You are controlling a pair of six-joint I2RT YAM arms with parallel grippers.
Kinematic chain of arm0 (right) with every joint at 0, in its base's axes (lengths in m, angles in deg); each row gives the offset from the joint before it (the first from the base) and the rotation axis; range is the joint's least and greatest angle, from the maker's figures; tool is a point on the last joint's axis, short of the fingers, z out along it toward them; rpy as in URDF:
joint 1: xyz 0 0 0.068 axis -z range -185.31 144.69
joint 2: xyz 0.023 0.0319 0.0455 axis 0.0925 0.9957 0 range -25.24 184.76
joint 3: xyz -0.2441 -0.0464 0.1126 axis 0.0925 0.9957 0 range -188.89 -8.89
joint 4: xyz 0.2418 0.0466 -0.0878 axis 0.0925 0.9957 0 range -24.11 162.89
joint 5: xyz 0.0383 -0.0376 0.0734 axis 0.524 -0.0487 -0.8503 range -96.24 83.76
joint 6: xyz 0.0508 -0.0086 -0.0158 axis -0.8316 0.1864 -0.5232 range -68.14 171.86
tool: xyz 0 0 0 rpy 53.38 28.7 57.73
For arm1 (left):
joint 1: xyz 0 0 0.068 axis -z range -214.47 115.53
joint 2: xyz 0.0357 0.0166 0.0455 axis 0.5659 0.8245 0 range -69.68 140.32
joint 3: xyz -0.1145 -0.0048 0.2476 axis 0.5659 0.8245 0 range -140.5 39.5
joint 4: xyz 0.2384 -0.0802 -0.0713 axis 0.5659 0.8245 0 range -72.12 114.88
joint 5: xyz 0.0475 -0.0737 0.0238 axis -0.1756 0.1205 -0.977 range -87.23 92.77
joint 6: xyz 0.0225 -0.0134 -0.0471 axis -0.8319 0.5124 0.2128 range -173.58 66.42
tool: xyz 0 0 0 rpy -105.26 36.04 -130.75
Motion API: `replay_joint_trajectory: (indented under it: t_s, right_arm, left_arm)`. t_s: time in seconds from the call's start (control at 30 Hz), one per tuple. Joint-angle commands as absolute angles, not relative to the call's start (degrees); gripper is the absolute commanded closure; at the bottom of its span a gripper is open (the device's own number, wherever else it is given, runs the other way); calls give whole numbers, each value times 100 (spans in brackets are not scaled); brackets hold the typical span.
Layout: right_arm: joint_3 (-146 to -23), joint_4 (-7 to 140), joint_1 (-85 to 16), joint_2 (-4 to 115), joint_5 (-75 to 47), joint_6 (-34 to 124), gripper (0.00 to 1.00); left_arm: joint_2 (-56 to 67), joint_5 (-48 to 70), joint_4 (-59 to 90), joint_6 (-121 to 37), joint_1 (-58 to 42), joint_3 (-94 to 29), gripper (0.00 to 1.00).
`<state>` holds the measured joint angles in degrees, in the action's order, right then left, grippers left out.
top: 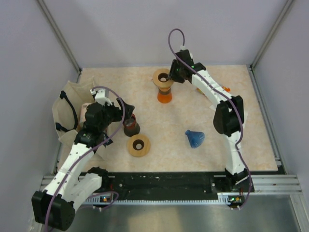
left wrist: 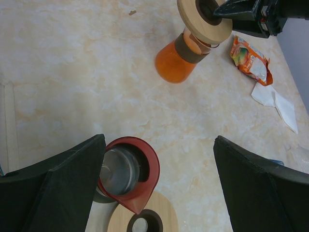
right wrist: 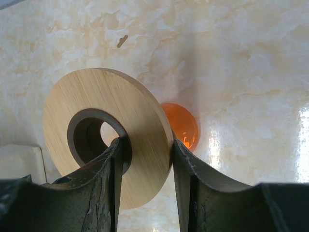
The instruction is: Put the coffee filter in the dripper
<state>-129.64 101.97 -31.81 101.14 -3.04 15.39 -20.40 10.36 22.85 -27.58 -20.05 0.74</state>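
Right gripper (right wrist: pixel 147 145): closed on the rim of a wooden ring (right wrist: pixel 140 111), with one finger (right wrist: pixel 104 193) down through the ring's centre hole and the other against its outer edge. The ring sits tilted on top of an orange glass dripper (right wrist: pixel 183 125), which stands at the far middle of the table.

Left gripper (left wrist: pixel 158 145): spread wide and holding nothing. It hangs over a dark red dripper (left wrist: pixel 145 169) at the near left, which has a clear glass vessel showing inside its rim.

Surface: the table (top: pixel 169 113) has a cream, marble-patterned top. It is enclosed by plain pale walls (top: pixel 145 29) with aluminium corner posts (top: pixel 58 34). A black rail (top: pixel 169 182) carries the arm bases along the near edge.

Count:
- Wooden rings — two. One is in the right gripper. The second (top: pixel 138 145) lies flat just beside the dark red dripper, on its near side.
- Drippers — two, one orange and one dark red, well apart.
- Coffee filter — one. A blue fluted cone (top: pixel 194 138) lies on its side on bare table at the near right, clear of both grippers and both drippers.
- Snack packet (left wrist: pixel 248 59) — one, orange, to the right of the orange dripper.
- White folded paper (left wrist: pixel 277 102) — just beside the packet. The sheet count cannot be told.
- Cloth bag (top: pixel 65 104) — one, cream with black straps, at the left edge.
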Motion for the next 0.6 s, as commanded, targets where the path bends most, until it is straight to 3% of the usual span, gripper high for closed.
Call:
replay_joint_trajectory:
  t_s: [0.0, 0.37, 0.57]
  right_arm:
    - [-12816, 10316, -3282, 9587, -114, 1644, 74]
    - [-12825, 9806, -3282, 9350, -299, 1784, 73]
    - [-12123, 9508, -3290, 9087, -536, 1820, 72]
  left_arm:
    - [-2081, 980, 2104, -2783, -1996, 91, 1]
    - [-1993, 1015, 2095, -2756, -1996, 74, 1]
    - [-2019, 1006, 2087, -2756, -1996, 91, 1]
